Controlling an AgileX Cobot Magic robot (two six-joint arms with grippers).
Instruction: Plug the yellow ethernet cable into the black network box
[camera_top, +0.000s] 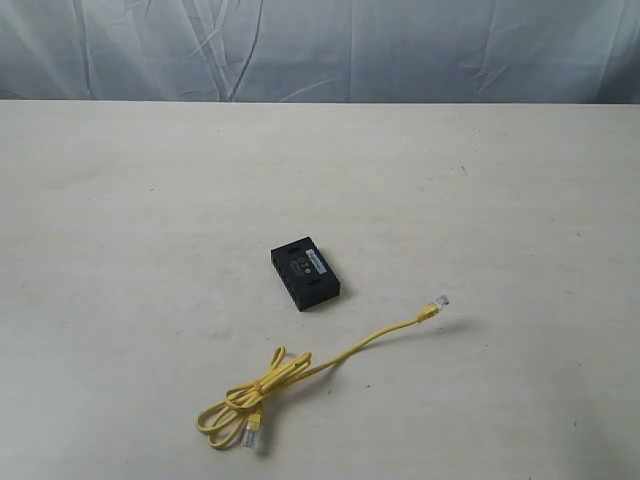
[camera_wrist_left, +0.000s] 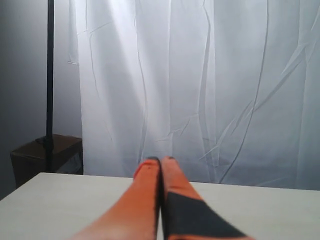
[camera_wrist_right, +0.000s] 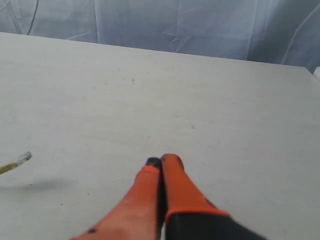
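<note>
The black network box (camera_top: 305, 273) lies flat near the middle of the table, a white label on its top. The yellow ethernet cable (camera_top: 330, 357) lies in front of it: a loose coil at the near left with one clear plug (camera_top: 251, 435), and a strand running right to a raised clear plug (camera_top: 438, 303). That raised plug (camera_wrist_right: 23, 158) also shows at the edge of the right wrist view. Neither gripper appears in the exterior view. My left gripper (camera_wrist_left: 160, 160) is shut and empty, aimed at the white curtain. Over bare table my right gripper (camera_wrist_right: 163, 161) is shut and empty.
A pale table (camera_top: 140, 220) fills the scene, backed by a wrinkled white curtain (camera_top: 320, 50). In the left wrist view a black pole (camera_wrist_left: 50, 80) and a dark box (camera_wrist_left: 42, 157) stand beyond the table's corner.
</note>
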